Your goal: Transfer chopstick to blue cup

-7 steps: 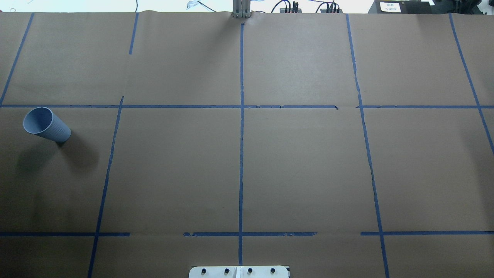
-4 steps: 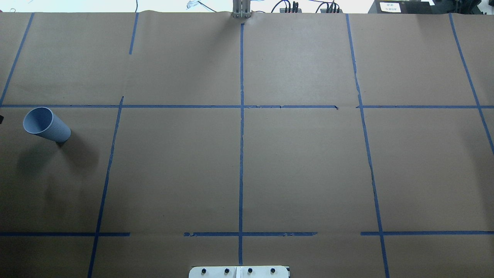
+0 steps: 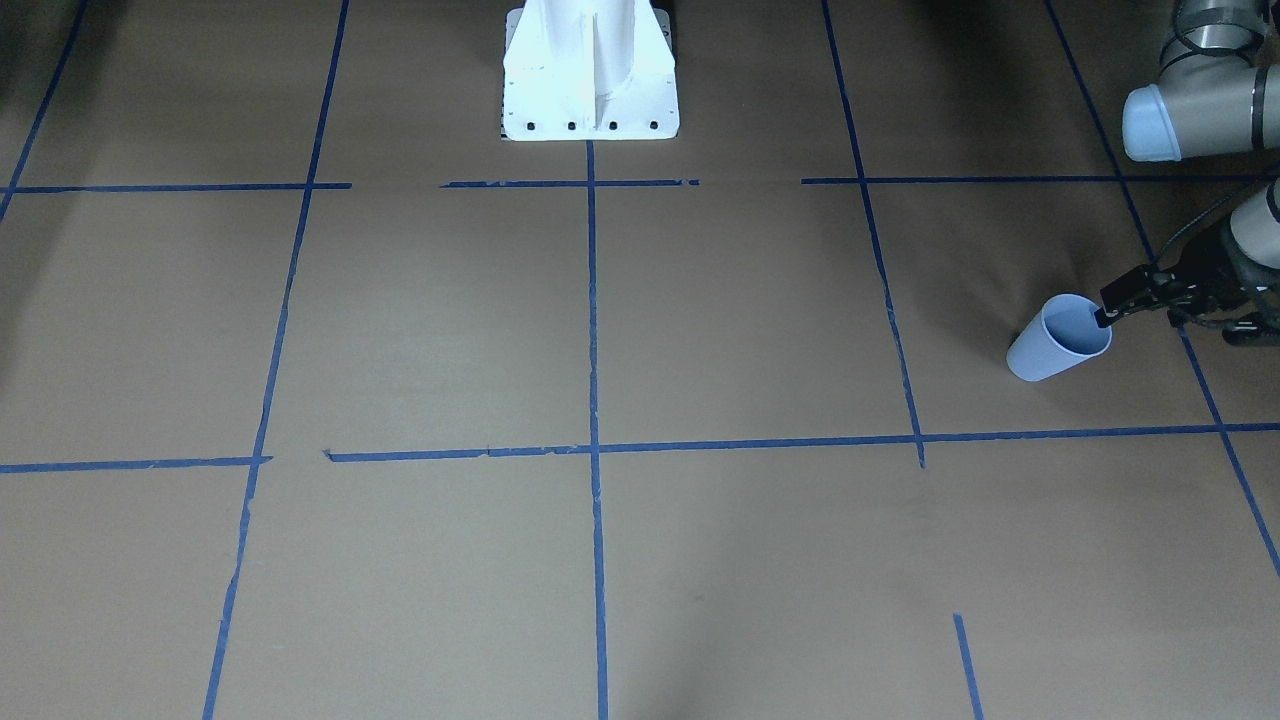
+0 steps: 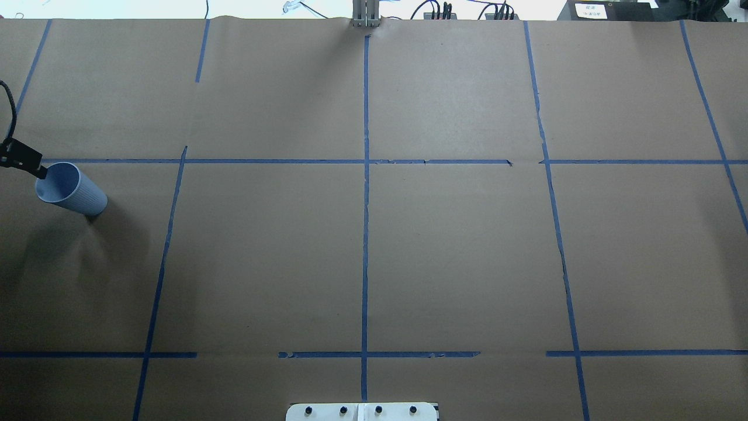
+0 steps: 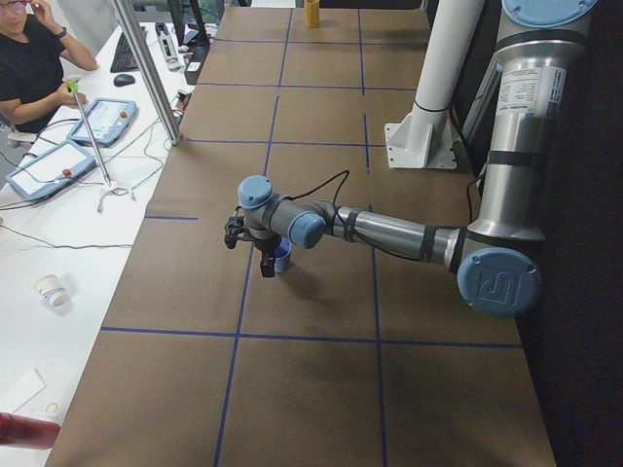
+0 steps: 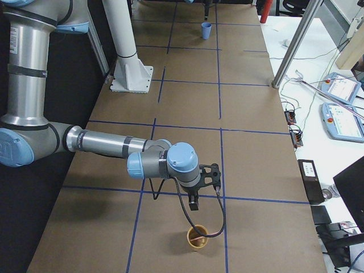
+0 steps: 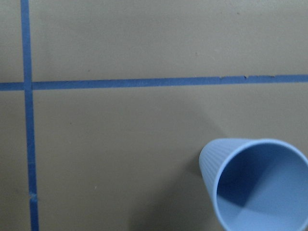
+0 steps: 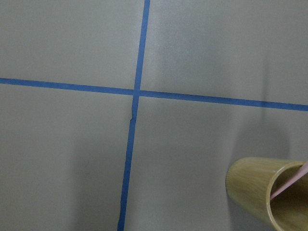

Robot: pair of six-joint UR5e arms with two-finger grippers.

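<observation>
The blue cup (image 4: 71, 189) stands upright at the table's left end; it also shows in the front view (image 3: 1058, 342), the left side view (image 5: 282, 258) and the left wrist view (image 7: 255, 185). It is empty. My left gripper (image 3: 1175, 320) hovers beside it, jaws spread and empty, with one fingertip (image 4: 40, 172) at the cup's rim. The pink chopstick (image 8: 290, 182) leans inside a wooden cup (image 6: 197, 236) at the table's right end. My right gripper (image 6: 202, 190) hovers just short of that cup; it is open.
Brown paper with blue tape lines covers the table. The white robot base (image 3: 590, 70) stands mid-table at the robot's edge. An operator (image 5: 29, 58) sits across the table by a side bench with tablets and cables.
My left gripper's finger has come into the overhead view from the left edge and now sits at the blue cup's rim. The cup has not moved.
</observation>
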